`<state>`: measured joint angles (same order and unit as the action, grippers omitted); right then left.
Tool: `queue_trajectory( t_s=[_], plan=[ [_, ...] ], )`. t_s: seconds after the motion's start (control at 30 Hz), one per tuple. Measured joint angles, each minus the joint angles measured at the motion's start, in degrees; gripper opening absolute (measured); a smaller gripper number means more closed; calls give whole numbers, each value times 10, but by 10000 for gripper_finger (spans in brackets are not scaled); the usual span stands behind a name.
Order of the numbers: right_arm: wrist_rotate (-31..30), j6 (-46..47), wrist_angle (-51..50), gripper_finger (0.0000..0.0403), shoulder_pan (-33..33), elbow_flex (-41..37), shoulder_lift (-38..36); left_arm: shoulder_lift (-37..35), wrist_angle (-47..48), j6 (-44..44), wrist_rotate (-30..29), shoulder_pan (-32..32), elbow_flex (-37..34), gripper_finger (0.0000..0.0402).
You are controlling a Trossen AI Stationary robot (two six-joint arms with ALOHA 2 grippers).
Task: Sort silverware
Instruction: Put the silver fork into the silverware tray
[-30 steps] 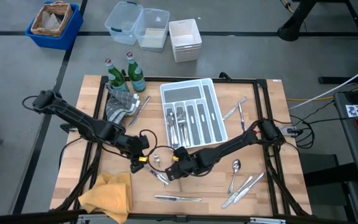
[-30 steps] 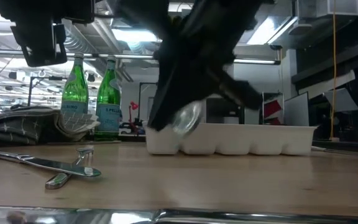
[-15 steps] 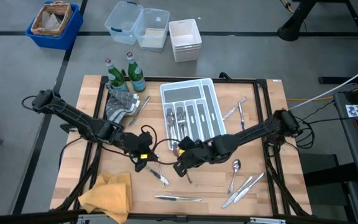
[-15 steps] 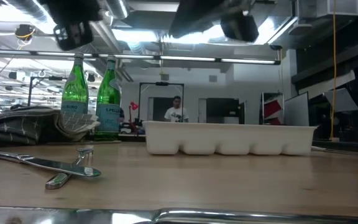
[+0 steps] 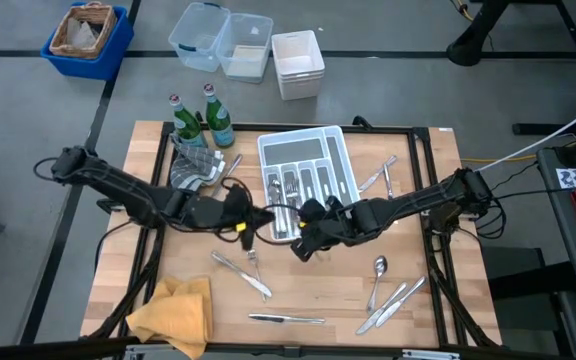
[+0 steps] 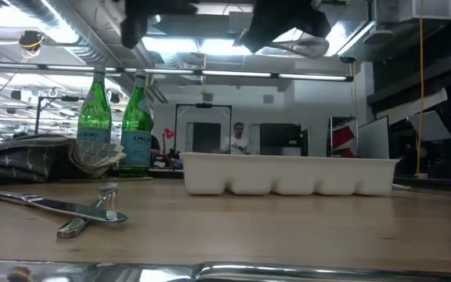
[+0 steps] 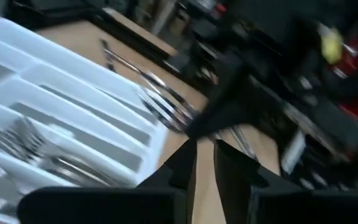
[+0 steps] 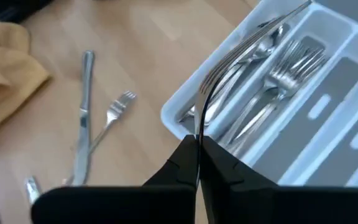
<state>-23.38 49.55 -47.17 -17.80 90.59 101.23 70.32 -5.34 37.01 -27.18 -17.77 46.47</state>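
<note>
Wood table (image 5: 423,310): tray (image 5: 343,190) holds forks (image 5: 290,188); right gripper (image 5: 303,243) at tray's near end, clenched on fork (image 8: 229,59); left gripper (image 5: 251,222) beside tray, grip unclear.

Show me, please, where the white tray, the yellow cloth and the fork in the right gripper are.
white tray (image 5: 340,160): high view, on its right wall.
yellow cloth (image 5: 173,312): high view, on its middle.
fork in the right gripper (image 8: 224,67): right wrist view, on its curved neck.

Left wrist view motion-blurred; fork (image 7: 166,109) handle hidden behind dark arm.
</note>
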Motion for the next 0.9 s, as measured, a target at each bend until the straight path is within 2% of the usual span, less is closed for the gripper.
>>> queue_trajectory(
  t_s=[0.23,0.4,0.67,0.9],
  plan=[
    [-16,-102,9,9,-1,0,-1,30,-4,32,-3,39,0,107],
    [-27,-158,10,9,-1,0,-2,54,-13,64,22,57,0,141],
    [-19,-224,26,9,-2,0,-2,54,-21,19,73,59,0,143],
    [13,-277,72,9,-2,0,-3,54,-89,-33,106,59,0,134]
  ],
)
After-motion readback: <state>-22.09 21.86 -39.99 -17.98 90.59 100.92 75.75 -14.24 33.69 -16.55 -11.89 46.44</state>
